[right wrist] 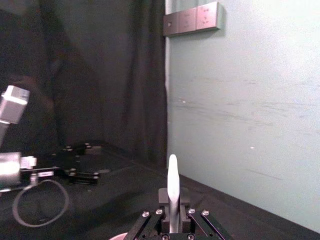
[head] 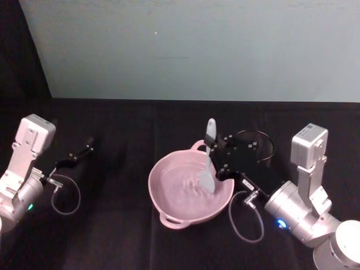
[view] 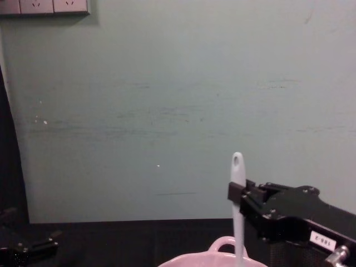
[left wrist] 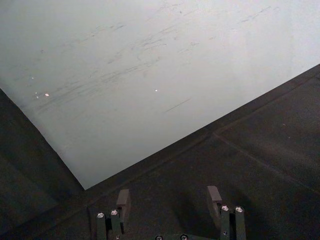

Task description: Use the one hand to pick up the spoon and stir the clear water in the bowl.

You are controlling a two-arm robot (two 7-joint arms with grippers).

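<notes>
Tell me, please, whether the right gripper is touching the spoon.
Touching. The right wrist view shows the spoon clamped by its handle between the fingers of the right gripper, with no gap on either side.

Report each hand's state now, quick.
Left hand: open, empty.
Right hand: shut on the spoon, scoop down in the bowl.

The bowl (head: 169, 171) sits on the table (head: 124, 225), with the spoon (head: 208, 163) standing in it. The right gripper (head: 216, 154) is over its right rim, with a cup (head: 265, 143) just behind. The left gripper (head: 87, 147) is well left.
</notes>
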